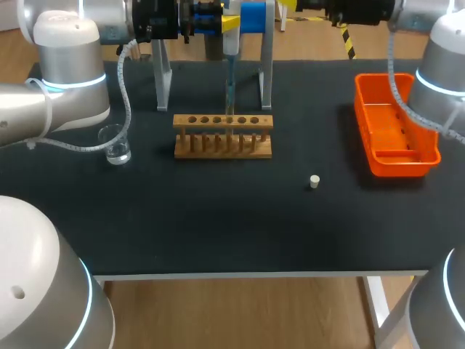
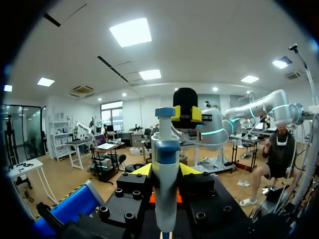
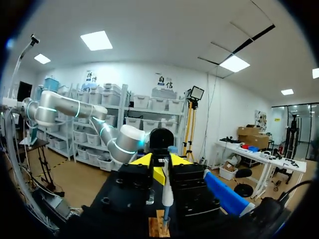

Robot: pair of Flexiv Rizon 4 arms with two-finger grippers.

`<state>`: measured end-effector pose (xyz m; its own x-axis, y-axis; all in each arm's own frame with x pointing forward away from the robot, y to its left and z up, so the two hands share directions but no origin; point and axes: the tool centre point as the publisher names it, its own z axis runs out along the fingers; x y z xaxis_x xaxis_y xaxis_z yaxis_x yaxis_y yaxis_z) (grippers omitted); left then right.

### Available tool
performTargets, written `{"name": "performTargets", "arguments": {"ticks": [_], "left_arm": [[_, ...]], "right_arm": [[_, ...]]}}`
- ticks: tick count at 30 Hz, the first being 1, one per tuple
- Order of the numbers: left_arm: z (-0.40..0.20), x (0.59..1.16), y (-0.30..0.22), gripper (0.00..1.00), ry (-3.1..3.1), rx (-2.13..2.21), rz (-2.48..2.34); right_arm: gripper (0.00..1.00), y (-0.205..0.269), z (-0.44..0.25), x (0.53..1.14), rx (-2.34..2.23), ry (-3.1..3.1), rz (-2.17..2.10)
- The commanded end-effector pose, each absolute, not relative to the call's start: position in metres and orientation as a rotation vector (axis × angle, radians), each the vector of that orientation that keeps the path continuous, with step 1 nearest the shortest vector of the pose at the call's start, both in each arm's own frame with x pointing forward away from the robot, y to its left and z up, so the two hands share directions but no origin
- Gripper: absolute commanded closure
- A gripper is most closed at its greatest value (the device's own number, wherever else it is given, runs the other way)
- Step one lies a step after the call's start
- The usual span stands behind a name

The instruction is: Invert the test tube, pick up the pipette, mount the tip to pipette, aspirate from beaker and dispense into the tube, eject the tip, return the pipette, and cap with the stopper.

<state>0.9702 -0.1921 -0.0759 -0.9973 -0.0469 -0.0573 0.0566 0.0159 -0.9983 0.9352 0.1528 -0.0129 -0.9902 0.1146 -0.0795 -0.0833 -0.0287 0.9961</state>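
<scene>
**Pipette (image 2: 165, 184) upright over the rack, dispensing step**

Clamped between the yellow-tipped fingers of the left gripper (image 2: 165, 170), high over the table's far middle, just in front of the metal-legged stand (image 1: 267, 73). Hanging straight down, with the slim tip (image 3: 164, 219) reaching to one of the middle holes of the wooden test tube rack (image 1: 223, 136).

Most likely the dispense into the tube, judging by a tip lowered at the rack and not at the beaker (image 1: 115, 144). Impossible to make out the tube itself behind the shaft, or any liquid in the tip. No telling the state of the right gripper (image 3: 160, 162), open or closed; facing the left one from across the pipette, near its plunger end.

Next, probably:
- Press the plunger home.
- Lift straight up out of the hole, with no sideways drag against the rack.
- Carry across to the orange bin (image 1: 396, 134) to eject the tip.

Materials and shapes:
- Smooth white plastic body with a blue band and blue plunger cap, tapering to a thin shaft.
- Rack of pale bare wood, with a row of round holes over slender pegs.
- Beaker of clear glass, cylindrical, well apart at the rack's left.
- Small pale plug of a stopper (image 1: 314, 181), alone on the matte black table (image 1: 218, 233) between rack and bin.
- Bin of glossy plastic, rectangular.
</scene>
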Motion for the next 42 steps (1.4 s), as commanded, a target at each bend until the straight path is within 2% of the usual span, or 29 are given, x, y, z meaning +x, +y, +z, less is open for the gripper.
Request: {"name": "performTargets", "arguments": {"ticks": [1, 23, 42], "left_arm": [[-0.075, 0.97, -0.192, 1.0, 2.186, 0.01, -2.152], [-0.075, 0.97, -0.192, 1.0, 2.186, 0.01, -2.152], [-0.075, 0.97, -0.192, 1.0, 2.186, 0.01, -2.152]], "right_arm": [[1.0, 0.165, -0.007, 0.944, 0.035, 2.107, 2.163], [1.0, 0.219, 0.004, 0.948, 0.057, 2.198, 2.138], [1.0, 0.234, -0.001, 0.962, 0.066, 2.219, 2.105]]}}
